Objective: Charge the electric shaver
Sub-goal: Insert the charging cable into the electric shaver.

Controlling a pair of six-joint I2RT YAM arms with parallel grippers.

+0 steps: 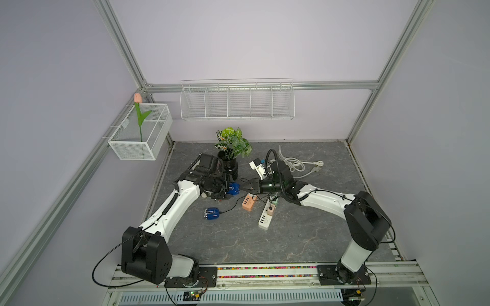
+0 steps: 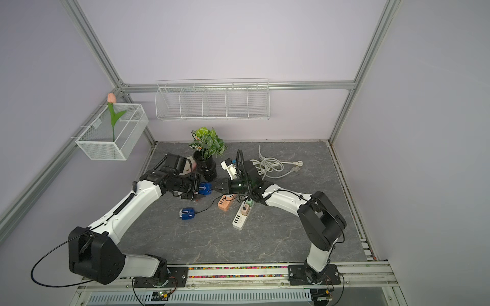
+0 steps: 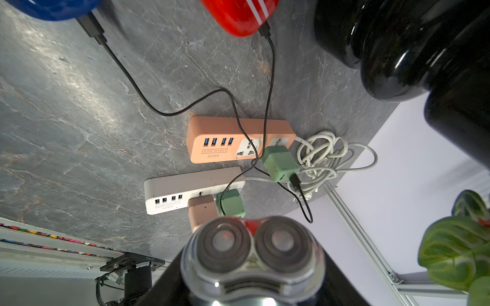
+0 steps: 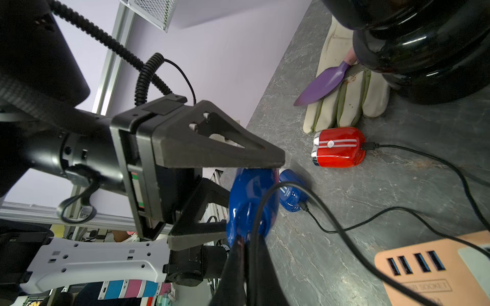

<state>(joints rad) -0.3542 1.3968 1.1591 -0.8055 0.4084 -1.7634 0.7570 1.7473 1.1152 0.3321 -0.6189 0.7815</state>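
Lilac walls, alu frame, grey stone-look tabletop point(image 1: 238, 243). In both top views I count two arms, two wire baskets on the walls, one potted plant point(image 1: 233, 143), two power strips and two blue shavers. So the left gripper point(image 1: 230, 189) is roughly half spread and clamped around one blue electric shaver point(image 1: 235, 187), held up off the table. Facing it nose to nose, the right gripper point(image 1: 245, 185) has its jaws pressed together, tip just beside the shaver's end. A second blue shaver point(image 1: 211, 213) lies on the table nearer the arm bases, with a cable running from it.

Left wrist view: the held shaver's two round cutter heads point(image 3: 252, 249) sit right in front of the lens. Past them are an orange power strip point(image 3: 238, 140), a white power strip point(image 3: 191, 185), two green adapters, one pink adapter, and a red shaver point(image 3: 238, 16) with a cable plugged in. That makes three shavers total.

Right wrist view: the left gripper's fingers point(image 4: 220, 148) squeeze the blue body from both sides. The right gripper is pinching a black cable point(image 4: 275, 186) right at the shaver's base. Can't tell if the plug is actually seated.
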